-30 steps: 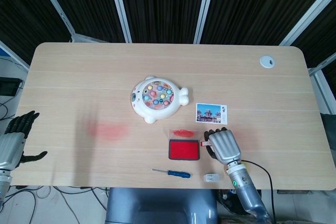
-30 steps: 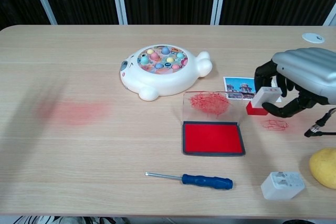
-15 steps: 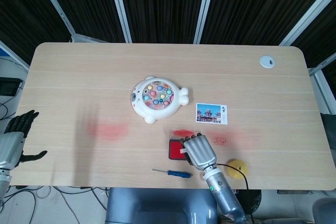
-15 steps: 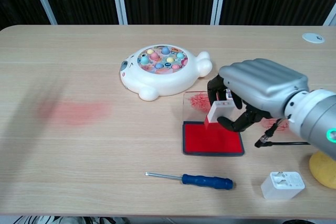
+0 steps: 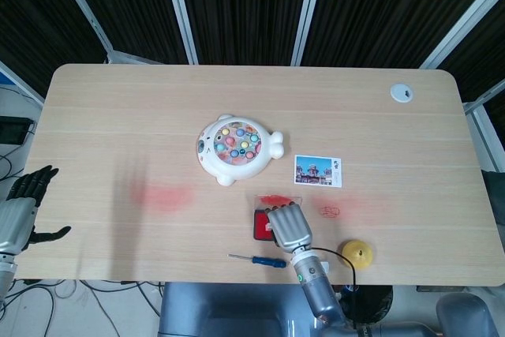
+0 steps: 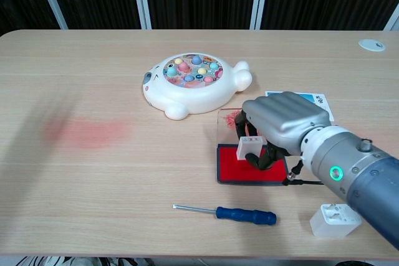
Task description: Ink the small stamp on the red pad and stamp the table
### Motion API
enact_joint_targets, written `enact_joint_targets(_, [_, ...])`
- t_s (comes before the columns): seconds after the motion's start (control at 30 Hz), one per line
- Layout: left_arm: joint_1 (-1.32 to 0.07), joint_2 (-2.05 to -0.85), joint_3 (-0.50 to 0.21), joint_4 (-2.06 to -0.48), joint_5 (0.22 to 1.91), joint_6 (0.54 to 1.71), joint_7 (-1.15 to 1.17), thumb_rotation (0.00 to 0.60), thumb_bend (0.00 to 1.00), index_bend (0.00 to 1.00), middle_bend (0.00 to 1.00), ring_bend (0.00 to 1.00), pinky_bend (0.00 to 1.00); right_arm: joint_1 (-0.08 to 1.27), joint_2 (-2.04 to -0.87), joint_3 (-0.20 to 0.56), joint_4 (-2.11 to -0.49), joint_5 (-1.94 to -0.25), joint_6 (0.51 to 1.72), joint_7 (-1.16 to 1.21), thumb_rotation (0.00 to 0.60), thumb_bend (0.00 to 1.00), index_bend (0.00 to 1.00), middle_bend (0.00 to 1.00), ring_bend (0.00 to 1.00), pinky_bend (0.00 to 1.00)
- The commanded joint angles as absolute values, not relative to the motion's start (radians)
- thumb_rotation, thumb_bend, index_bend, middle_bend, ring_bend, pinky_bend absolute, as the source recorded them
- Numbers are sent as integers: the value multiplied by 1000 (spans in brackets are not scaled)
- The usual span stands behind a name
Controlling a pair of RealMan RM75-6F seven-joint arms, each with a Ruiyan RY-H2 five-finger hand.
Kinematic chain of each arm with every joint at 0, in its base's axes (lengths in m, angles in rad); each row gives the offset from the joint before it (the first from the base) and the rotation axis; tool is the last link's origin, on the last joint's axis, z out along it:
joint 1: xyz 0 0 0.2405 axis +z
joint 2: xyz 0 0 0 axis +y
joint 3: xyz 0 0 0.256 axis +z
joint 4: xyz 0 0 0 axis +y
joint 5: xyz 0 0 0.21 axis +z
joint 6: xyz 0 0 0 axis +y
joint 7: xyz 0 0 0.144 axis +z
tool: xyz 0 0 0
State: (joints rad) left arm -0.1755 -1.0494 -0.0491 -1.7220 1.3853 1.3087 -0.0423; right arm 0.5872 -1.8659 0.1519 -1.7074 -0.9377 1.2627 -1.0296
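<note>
Risk of smearing: small white block stamp [image 6: 250, 147], grasped by right hand [image 6: 282, 128], tilted on flat red ink pad [image 6: 232, 167], easily dragging its transparent lid [image 6: 227, 130]; left hand [image 5: 25, 203] released, idle.

The ink pad [image 6: 249, 165] was red in a dark frame; the small stamp [image 6: 249, 147] was white. The silver right hand [image 6: 283, 123] had black fingers. The screwdriver [image 6: 244, 215] had a blue handle. The surface [image 6: 93, 79] was pale woodgrain with a red smear [image 6: 87, 133].
</note>
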Motion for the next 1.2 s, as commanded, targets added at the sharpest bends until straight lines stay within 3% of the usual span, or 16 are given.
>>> enact_joint_targets(0.03, [-176,-1048,-49,-1723,1385,1306,-43,600,0,0,0,0,0,592,-1879,156,-1689,-924,1265,-1028,600,645,817,697,554,501])
enact_joint_targets(0.87, [-179,-1046,-47,-1727,1379,1299,-45,600,0,0,0,0,0,598,-1922,127,-1603,-904,1268,-996,600,648,822,699,556,501])
enact_joint_targets(1.2, [-179,-1046,-48,-1728,1378,1300,-44,600,0,0,0,0,0,613,-1924,147,-1630,-931,1285,-995,600,649,822,699,556,500])
